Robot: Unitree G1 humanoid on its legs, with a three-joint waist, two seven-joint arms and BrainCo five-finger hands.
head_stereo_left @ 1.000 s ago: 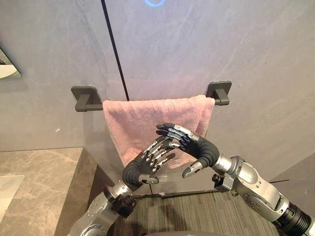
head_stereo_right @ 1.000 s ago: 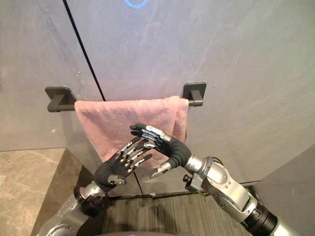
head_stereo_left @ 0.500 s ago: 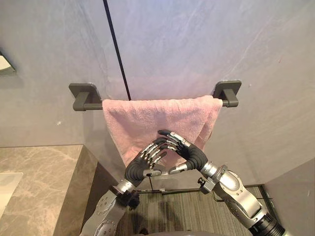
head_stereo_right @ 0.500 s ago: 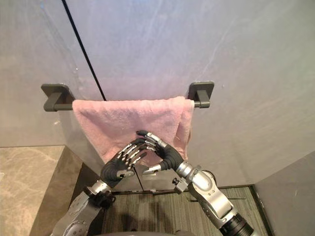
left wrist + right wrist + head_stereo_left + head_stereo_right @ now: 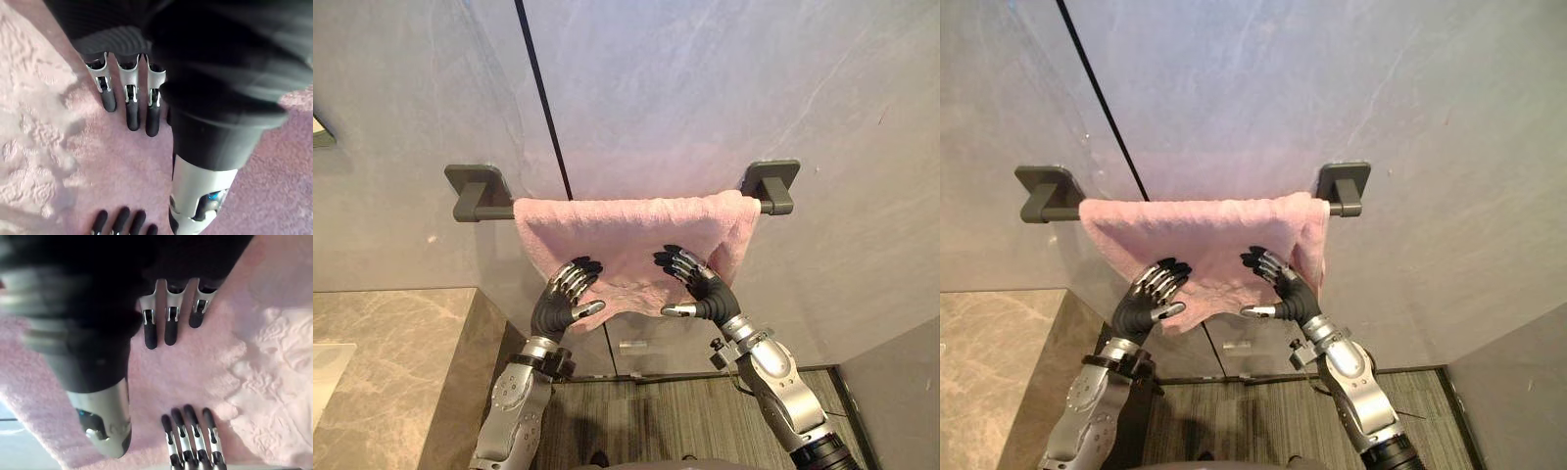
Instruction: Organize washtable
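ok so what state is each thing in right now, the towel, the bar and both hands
pink towel, draped over the bar, bunched at its right end, lower edge uneven
towel bar, fixed to the wall, carrying the towel
left hand, open, straight fingers against the towel's lower part
right hand, open, straight fingers against the towel's lower part

There is one pink towel [image 5: 625, 233] at the centre of the frame. It is on one dark towel bar [image 5: 499, 210], which has two wall mounts, the left bracket [image 5: 475, 181] and the right bracket [image 5: 773, 176]. There are two robot hands, the left hand [image 5: 556, 309] and the right hand [image 5: 707, 291]. One stone countertop [image 5: 396, 367] sits at lower left.
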